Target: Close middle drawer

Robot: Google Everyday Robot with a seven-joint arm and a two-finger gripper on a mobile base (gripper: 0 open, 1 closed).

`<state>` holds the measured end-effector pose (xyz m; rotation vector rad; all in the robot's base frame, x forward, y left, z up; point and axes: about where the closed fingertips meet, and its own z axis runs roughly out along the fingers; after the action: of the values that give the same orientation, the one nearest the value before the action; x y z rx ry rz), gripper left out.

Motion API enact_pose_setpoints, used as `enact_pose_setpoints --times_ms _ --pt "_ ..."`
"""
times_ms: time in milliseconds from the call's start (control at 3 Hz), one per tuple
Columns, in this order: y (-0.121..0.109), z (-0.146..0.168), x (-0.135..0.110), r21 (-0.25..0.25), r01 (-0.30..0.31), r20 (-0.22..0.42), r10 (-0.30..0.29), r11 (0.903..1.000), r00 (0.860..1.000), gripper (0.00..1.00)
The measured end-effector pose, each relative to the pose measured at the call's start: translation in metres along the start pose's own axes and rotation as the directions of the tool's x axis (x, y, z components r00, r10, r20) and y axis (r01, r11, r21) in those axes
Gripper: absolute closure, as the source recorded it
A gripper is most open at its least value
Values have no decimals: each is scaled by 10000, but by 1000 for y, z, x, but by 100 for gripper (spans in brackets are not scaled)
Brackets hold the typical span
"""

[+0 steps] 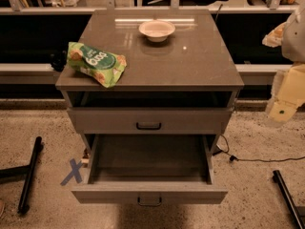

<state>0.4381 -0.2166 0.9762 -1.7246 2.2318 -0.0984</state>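
The middle drawer of the grey-brown cabinet is pulled far out toward me. Its box is empty, and its flat front with a small dark handle is nearest the camera. The upper drawer front with its own handle sits above it, with a dark gap under the cabinet top. The lowest drawer is hidden beneath the open one. My gripper is at the right edge of the view, pale and close to the camera, to the right of the cabinet and well apart from the drawer.
A green snack bag lies on the left of the cabinet top and a white bowl stands at its back. A blue tape X marks the floor to the left. Black bars lie on both sides. A cable runs to the right.
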Motion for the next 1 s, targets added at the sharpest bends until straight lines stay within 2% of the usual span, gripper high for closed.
enact_pose_setpoints --times_ms 333,667,1000 --pt "1 4 1 -17 -139 61 139 9999 9999 0" --pt "18 40 24 -568 -882 404 905 9945 9951 0" --pt "58 108 59 -1688 -2075 330 2159 9636 9759 0"
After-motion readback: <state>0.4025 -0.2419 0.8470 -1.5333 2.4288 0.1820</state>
